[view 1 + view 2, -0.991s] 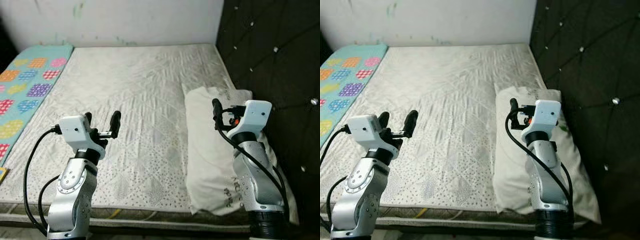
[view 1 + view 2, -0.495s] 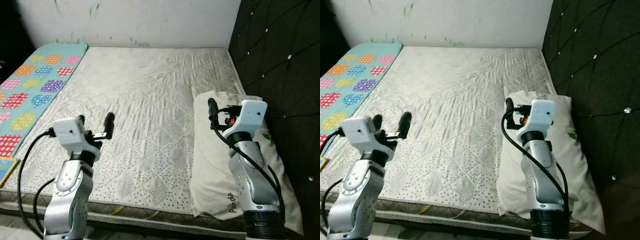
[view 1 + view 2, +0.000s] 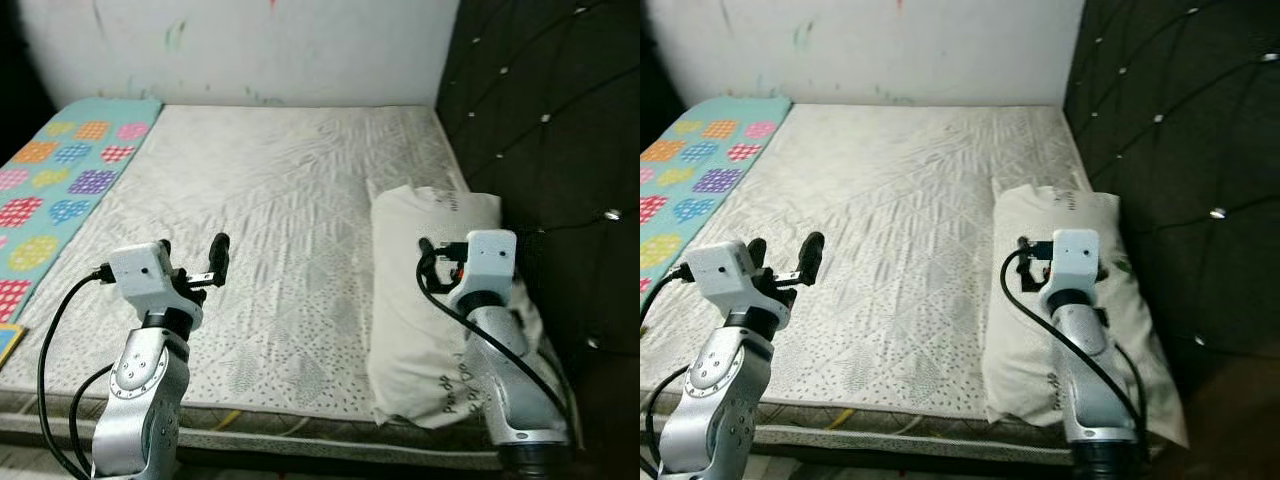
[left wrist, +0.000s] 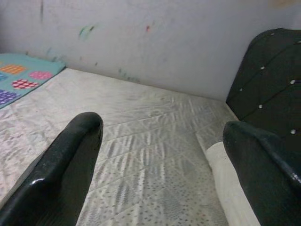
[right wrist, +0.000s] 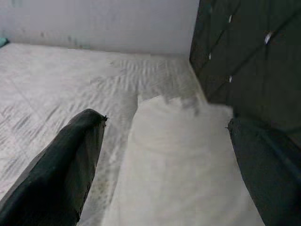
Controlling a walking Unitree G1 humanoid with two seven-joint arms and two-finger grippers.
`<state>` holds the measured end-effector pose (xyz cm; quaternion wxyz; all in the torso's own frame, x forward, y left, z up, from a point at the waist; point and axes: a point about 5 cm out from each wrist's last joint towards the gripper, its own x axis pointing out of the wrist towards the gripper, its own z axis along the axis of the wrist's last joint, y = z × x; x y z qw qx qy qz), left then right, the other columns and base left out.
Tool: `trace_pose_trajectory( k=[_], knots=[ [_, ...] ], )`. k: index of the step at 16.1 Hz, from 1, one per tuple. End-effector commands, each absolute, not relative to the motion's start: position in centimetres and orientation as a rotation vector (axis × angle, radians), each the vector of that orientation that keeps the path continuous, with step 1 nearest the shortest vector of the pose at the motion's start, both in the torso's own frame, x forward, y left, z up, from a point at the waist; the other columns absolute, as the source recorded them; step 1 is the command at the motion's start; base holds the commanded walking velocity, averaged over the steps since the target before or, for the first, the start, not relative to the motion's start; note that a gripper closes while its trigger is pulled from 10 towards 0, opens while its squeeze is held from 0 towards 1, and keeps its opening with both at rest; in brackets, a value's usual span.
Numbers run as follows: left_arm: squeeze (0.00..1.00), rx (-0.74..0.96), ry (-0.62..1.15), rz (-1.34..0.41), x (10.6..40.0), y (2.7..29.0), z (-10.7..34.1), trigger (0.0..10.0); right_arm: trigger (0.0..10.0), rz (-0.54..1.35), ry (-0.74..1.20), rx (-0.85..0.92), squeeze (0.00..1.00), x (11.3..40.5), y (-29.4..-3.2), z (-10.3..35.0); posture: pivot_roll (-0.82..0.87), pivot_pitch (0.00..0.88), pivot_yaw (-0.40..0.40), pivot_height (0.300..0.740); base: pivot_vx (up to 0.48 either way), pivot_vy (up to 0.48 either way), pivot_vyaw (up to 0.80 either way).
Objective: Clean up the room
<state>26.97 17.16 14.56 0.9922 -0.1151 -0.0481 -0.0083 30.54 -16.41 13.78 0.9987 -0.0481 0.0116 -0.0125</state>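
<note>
Both grippers hover with fingers spread wide and empty over the bed, the pillow under the right one.

The right gripper (image 3: 428, 268) hangs above the white pillow (image 3: 410, 300), which lies directly below and ahead of it along the dark tufted headboard (image 3: 540, 130), reaching a little beyond its fingertips. The left gripper (image 3: 192, 262) is held above the bare quilted mattress (image 3: 270, 200), well apart from the pillow off to its right; a colourful patterned mat (image 3: 55, 190) lies far to its left. Compared with half a second ago the whole scene has shifted, so the camera has moved; both arms keep much the same raised pose and the pillow lies as before.
</note>
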Motion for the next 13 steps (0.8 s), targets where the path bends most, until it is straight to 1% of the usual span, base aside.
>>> trace_pose_trajectory(
  k=[1,2,3,4,6,10,11,12,13],
  knots=[
    [0.0,-0.221,-0.093,-0.036,27.2,16.8,14.6,10.0,10.0,0.001,-0.002,-0.096,0.0,30.8,-15.6,14.5,-0.05,0.0,0.03,0.74,0.0,0.0,0.0],
    [0.0,-0.215,-0.098,-0.048,27.3,16.6,14.8,10.0,10.0,-0.031,-0.017,-0.138,0.0,30.8,-16.0,14.6,-0.05,0.0,0.028,0.74,0.0,0.0,0.0],
    [0.0,-0.215,-0.1,-0.057,27.4,16.4,14.9,10.0,10.0,-0.031,0.017,-0.122,0.0,30.7,-16.2,14.2,-0.05,0.0,0.028,0.74,0.0,0.0,0.0],
    [0.0,-0.221,-0.096,-0.064,27.4,16.2,14.9,10.0,10.0,-0.023,0.089,-0.02,0.0,30.4,-16.3,13.6,-0.05,0.0,0.027,0.74,0.0,0.0,0.0],
    [0.0,-0.23,-0.09,-0.06,27.3,16.3,14.7,10.0,10.0,0.011,0.079,0.031,0.0,29.6,-16.4,13.3,-0.05,0.0,0.023,0.74,0.0,0.0,0.0],
    [0.0,-0.232,-0.09,-0.072,27.3,16.1,14.6,10.0,10.0,0.053,0.077,0.044,0.0,29.7,-16.3,13.5,-0.05,0.0,0.02,0.74,0.0,0.289,0.0],
    [0.0,-0.229,-0.088,-0.074,27.4,16.1,14.6,10.0,10.0,0.051,0.104,0.001,0.0,29.7,-16.4,13.1,-0.05,0.0,0.019,0.74,0.0,0.334,0.0],
    [0.0,-0.231,-0.082,-0.071,27.4,16.1,14.6,10.0,10.0,0.064,0.108,0.028,0.0,29.7,-16.3,13.0,-0.05,0.0,0.017,0.74,0.0,0.48,0.0],
    [0.0,-0.232,-0.084,-0.07,27.4,16.1,14.6,10.0,10.0,0.055,0.108,0.008,0.0,29.7,-16.4,13.0,-0.05,0.0,0.018,0.74,0.0,0.48,0.0]
  ],
)
